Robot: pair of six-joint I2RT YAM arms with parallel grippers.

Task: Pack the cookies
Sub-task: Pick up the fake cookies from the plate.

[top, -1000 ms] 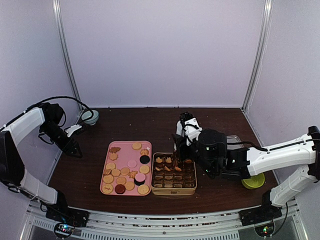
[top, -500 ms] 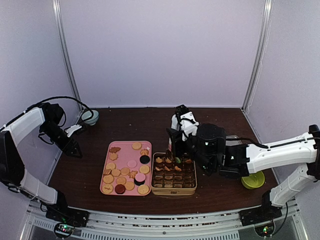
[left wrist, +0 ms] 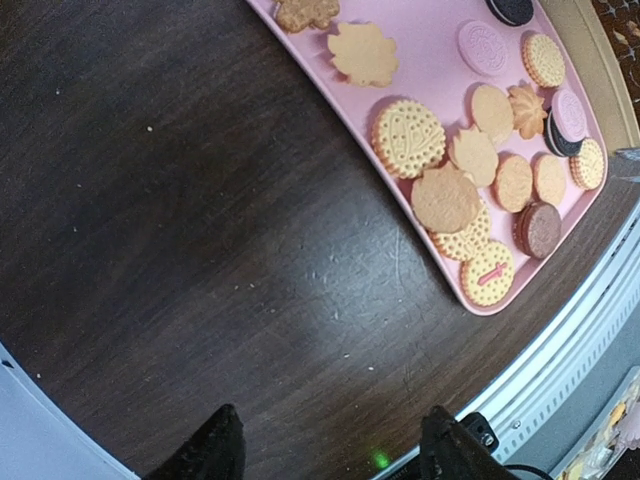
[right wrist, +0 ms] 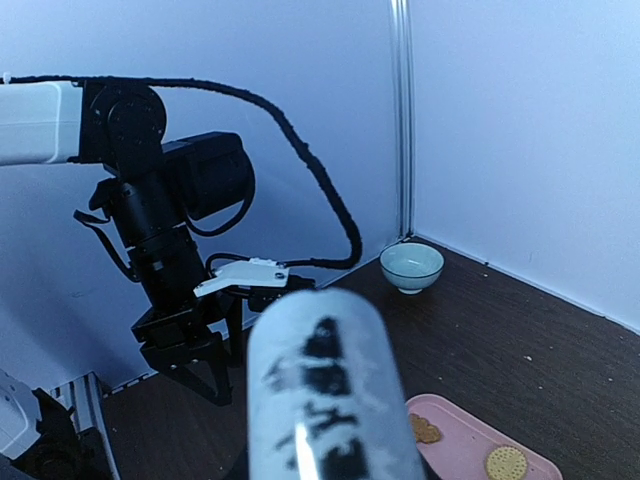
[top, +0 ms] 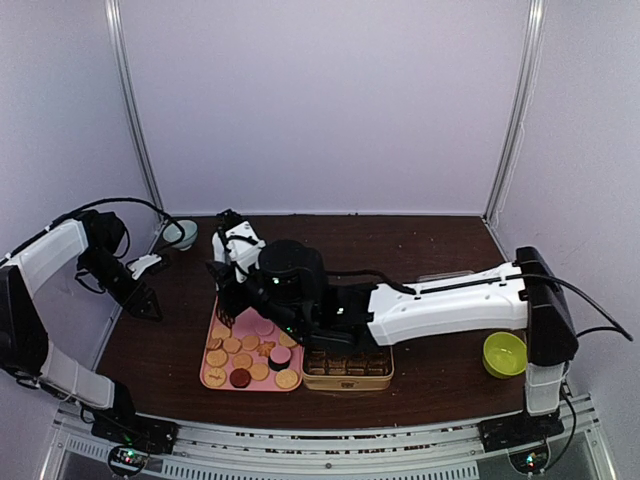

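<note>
While the left fingers (left wrist: 215, 450) hang spread and empty above the bench (left wrist: 200, 250), the cookies (left wrist: 445, 198) lie on the pink tray (left wrist: 420, 40) just beyond. The right fingers (top: 228, 298) hover over that tray, their grip impossible to tell; a low sweep could scatter cookies.

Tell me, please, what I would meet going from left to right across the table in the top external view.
left gripper → pale bowl → pink tray → gold tin → green bowl
</note>
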